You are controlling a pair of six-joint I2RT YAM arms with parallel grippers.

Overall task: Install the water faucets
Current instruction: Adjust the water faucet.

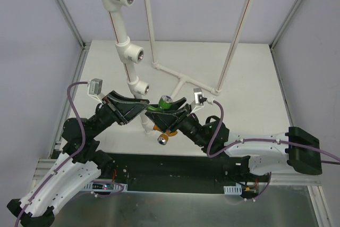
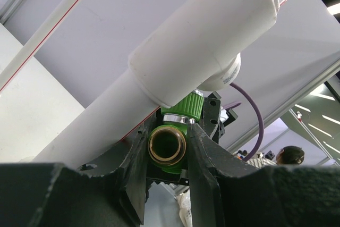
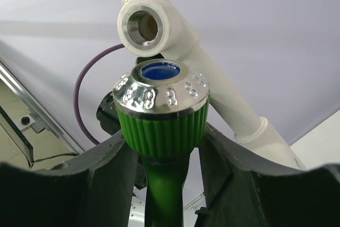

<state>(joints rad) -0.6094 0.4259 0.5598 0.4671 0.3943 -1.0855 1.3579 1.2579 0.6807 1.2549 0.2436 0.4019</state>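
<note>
green faucet (image 1: 165,103) is being pinched at frame centre by left gripper (image 2: 167,145), with right gripper (image 3: 163,147) open around it; orange faucet (image 1: 160,129) is lying just below. cross-threading is being risked if the held faucet meets the tee fitting (image 3: 144,26) tilted.

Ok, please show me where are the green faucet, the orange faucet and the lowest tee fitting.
green faucet (image 3: 162,131): right wrist view, on its ribbed green collar.
orange faucet (image 1: 161,139): top external view, on its silver round end.
lowest tee fitting (image 1: 139,84): top external view, on its white body.
</note>
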